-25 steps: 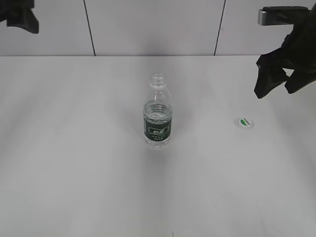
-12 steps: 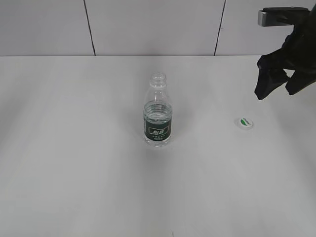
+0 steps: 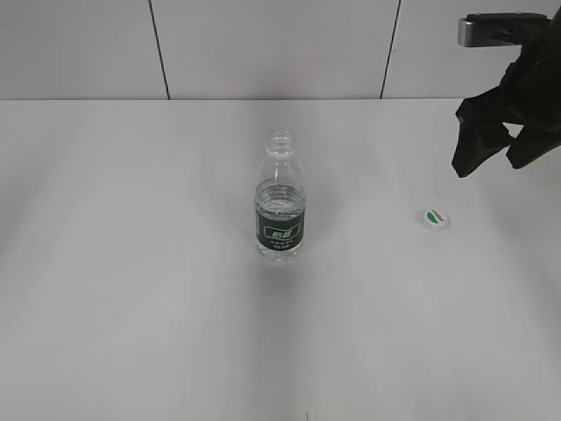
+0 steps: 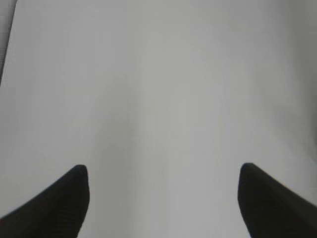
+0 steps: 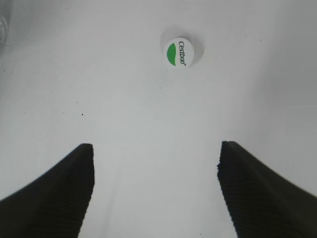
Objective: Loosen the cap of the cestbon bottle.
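A plain lab or test bench: a bare white surface (image 3: 131, 307) running to a grey panelled wall (image 3: 263, 48) at 12 o'clock, split by 2 dark vertical seams.

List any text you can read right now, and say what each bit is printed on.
"Cestbon" beside a green leaf mark: on top of the cap, lying on the table in the right wrist view.
White text on the bottle label: too small and blurred to read.
Left wrist view: no text.
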`<move>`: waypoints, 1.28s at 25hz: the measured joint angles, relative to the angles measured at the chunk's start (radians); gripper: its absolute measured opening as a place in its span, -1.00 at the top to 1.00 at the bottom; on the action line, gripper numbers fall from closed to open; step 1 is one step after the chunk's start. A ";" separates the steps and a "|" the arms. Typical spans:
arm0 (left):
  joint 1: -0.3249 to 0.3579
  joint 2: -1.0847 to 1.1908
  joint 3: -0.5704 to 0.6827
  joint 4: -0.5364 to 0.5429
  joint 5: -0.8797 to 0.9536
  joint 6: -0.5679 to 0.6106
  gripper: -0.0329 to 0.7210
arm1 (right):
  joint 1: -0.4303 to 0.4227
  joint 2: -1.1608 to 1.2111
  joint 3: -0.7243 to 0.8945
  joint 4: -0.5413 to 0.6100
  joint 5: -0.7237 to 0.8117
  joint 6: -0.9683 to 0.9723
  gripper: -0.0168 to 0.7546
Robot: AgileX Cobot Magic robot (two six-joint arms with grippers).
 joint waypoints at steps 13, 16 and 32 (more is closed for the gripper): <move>0.000 -0.401 0.003 0.008 0.194 0.009 -0.55 | 0.000 0.000 0.000 -0.002 0.007 0.000 -0.58; 0.000 -0.515 0.044 0.008 0.196 0.009 -0.55 | 0.000 -0.006 0.000 -0.002 0.006 0.000 -0.58; 0.000 -1.022 0.561 0.007 0.083 0.065 -0.55 | 0.000 -0.135 0.000 -0.003 -0.016 0.000 -0.58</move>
